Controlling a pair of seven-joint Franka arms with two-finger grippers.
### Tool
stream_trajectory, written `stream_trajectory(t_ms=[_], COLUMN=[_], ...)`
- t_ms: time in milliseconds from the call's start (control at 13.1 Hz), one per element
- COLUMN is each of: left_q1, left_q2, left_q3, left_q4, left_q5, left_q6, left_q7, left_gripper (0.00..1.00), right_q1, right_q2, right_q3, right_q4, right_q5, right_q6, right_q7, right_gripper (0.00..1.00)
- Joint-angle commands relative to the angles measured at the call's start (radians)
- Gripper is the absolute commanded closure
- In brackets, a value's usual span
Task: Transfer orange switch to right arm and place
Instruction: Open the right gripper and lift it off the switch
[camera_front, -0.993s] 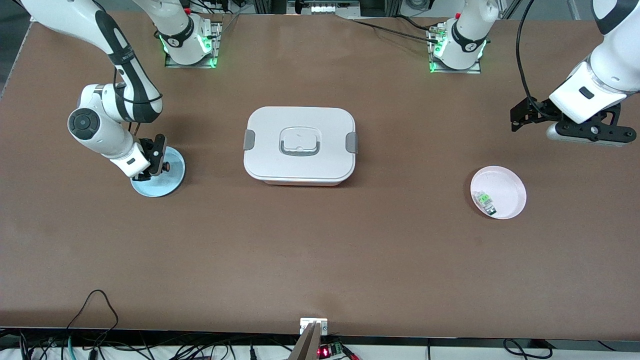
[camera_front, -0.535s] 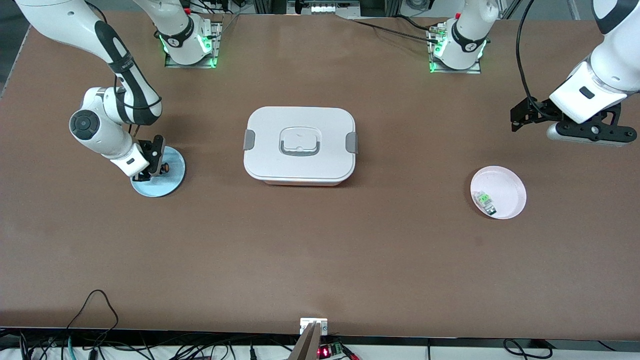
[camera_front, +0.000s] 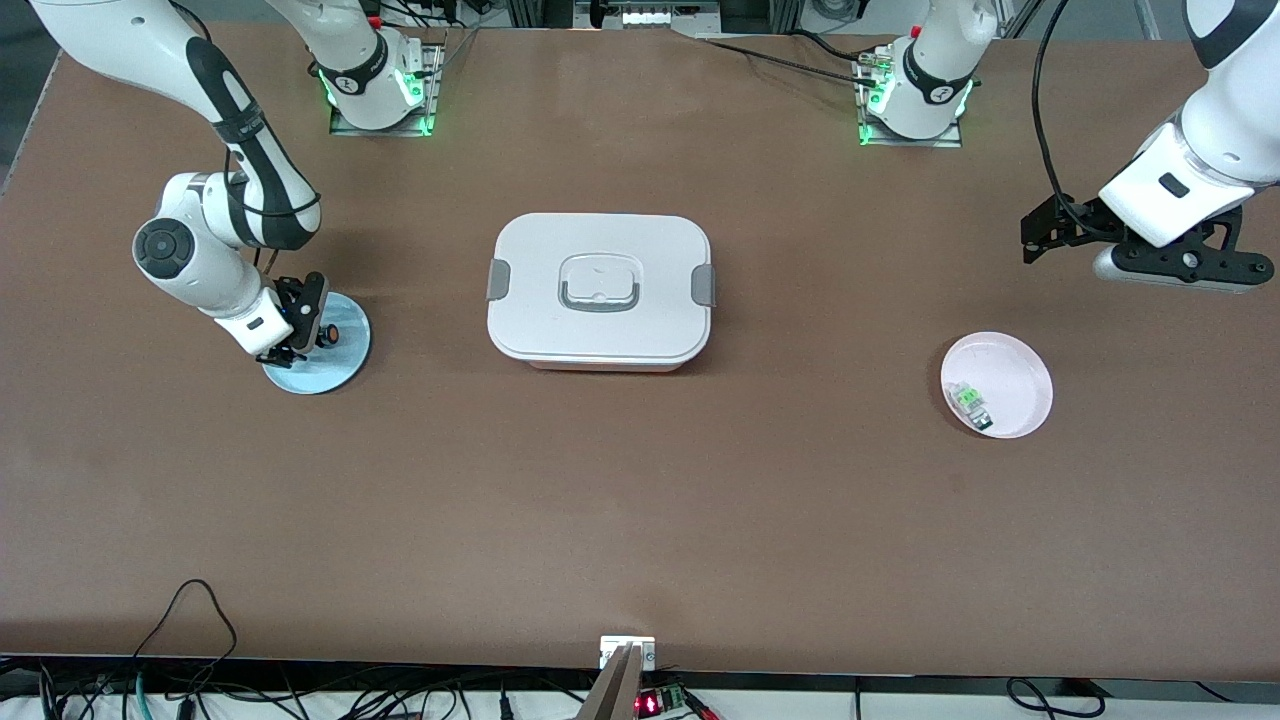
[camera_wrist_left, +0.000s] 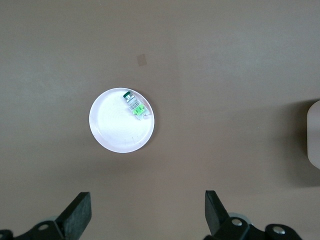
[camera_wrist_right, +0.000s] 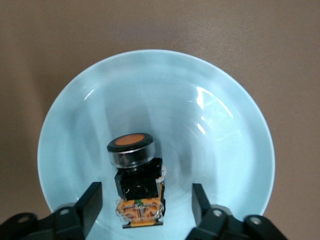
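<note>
Releasing is the step in hand, by my judgement: the orange switch (camera_wrist_right: 135, 184) lies in the light blue plate (camera_wrist_right: 225, 130), and the right gripper (camera_wrist_right: 145, 202) hangs low over that plate with its fingers spread to either side of the switch and clear of it. In the front view the switch (camera_front: 328, 333) shows at the gripper's tip, on the plate (camera_front: 345, 362), which sits toward the right arm's end of the table from the white lidded box (camera_front: 600, 290).

The left gripper (camera_wrist_left: 145, 212) waits, fingers spread and holding nothing, over bare table toward the left arm's end from the box, near the pink plate (camera_front: 1020, 375) that carries a small green-and-clear part (camera_front: 970, 403).

Placement appears made. The next move calls for a straight lift of the right gripper, keeping both fingers off the switch so it is not dragged or tipped.
</note>
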Motion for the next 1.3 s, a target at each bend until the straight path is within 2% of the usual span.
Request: stream_trajectory(t_ms=[0,153,306,535,688,917,1069,1222], left_q1=[-0.001,-0.001,-0.001,-0.001,-0.001,-0.001,-0.001,-0.001], left_q2=[-0.006,-0.006,-0.006,-0.006,-0.006,-0.006,-0.006,-0.005], left_q3=[0.001,0.001,0.001,0.001,0.001,0.001,0.001,0.001], left_q4=[0.009,0.009,0.009,0.009,0.009,0.009,0.009,0.009], left_q5=[-0.014,-0.013,-0.013,-0.014,-0.014,-0.014,-0.014,-0.014], left_q6=[-0.013,-0.013,-0.013,-0.013,-0.013,-0.013,-0.013,-0.013], left_q7=[-0.005,-0.005,-0.005,-0.005,-0.005,-0.005,-0.005,-0.005], left_gripper=[0.00,0.00,0.00,0.00,0.00,0.00,0.00,0.00], right_q1=[-0.014,-0.011,-0.006,-0.007,-0.006,0.005,0.016,0.048], right_q2=[-0.055,-0.096,-0.106,-0.104,-0.107,-0.110,-0.123,-0.144], right_q3=[0.059,0.101,0.128,0.143,0.143,0.137,0.142,0.142], right_q4=[0.039,0.117,0.253,0.490,0.582,0.662,0.676,0.679], right_q5=[0.004,0.098,0.164,0.168,0.178,0.316,0.321,0.320], right_q6=[-0.092,-0.144,-0.306,-0.524,-0.603,-0.707,-0.724,-0.765], right_q7=[0.111,0.194,0.277,0.442,0.548,0.747,0.905,1.175], right_gripper=[0.00,0.00,0.00,0.00,0.00,0.00,0.00,0.00])
